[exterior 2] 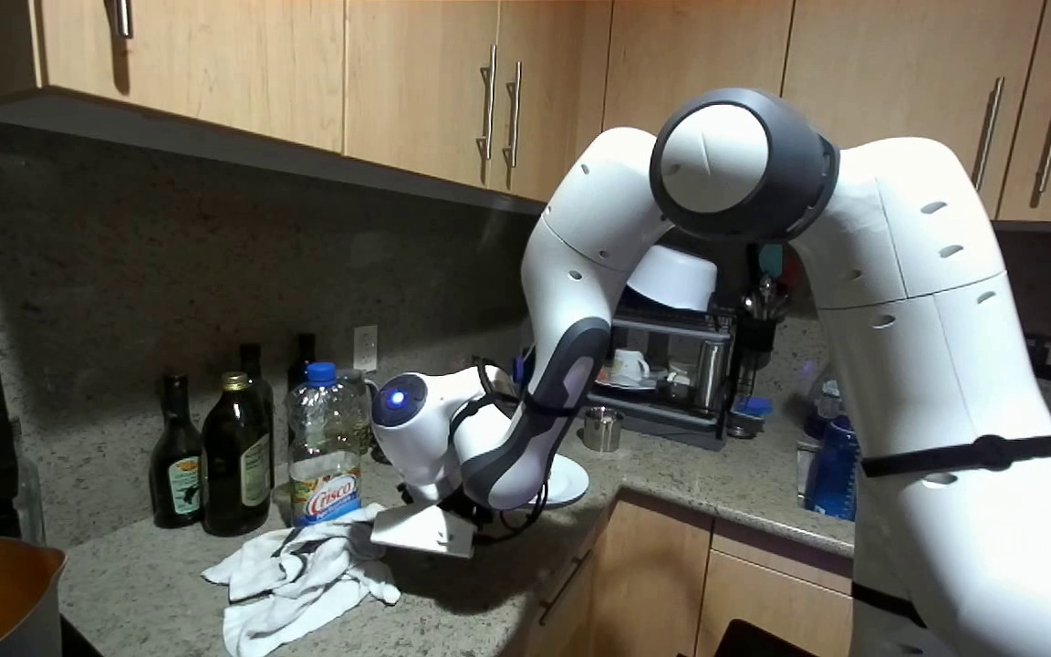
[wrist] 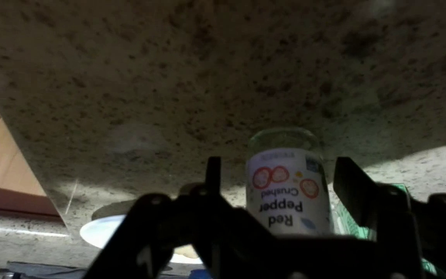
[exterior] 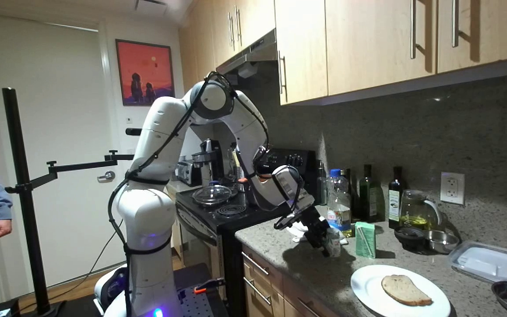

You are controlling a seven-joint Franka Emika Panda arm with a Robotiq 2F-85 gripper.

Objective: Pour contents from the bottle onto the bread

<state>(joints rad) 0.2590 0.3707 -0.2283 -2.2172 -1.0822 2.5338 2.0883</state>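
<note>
In the wrist view, lower half, the gripper (wrist: 279, 161) stands with its jaws apart on both sides of the bottle (wrist: 289, 193), labelled crushed red pepper; a gap shows at its left. Judged step: release of the bottle on the counter. Next, finish opening, leave the bottle standing, and back away clear of the box (exterior: 365, 240) just beyond. The bottle's top is masked by the gripper; a cap cannot be confirmed. Farther on, lower right in an exterior view, the bread (exterior: 406, 290) lies on the plate (exterior: 365, 281), whose near rim the frame cuts off. In an exterior view, the arm (exterior 2: 580, 237) blocks bottle and bread.
</note>
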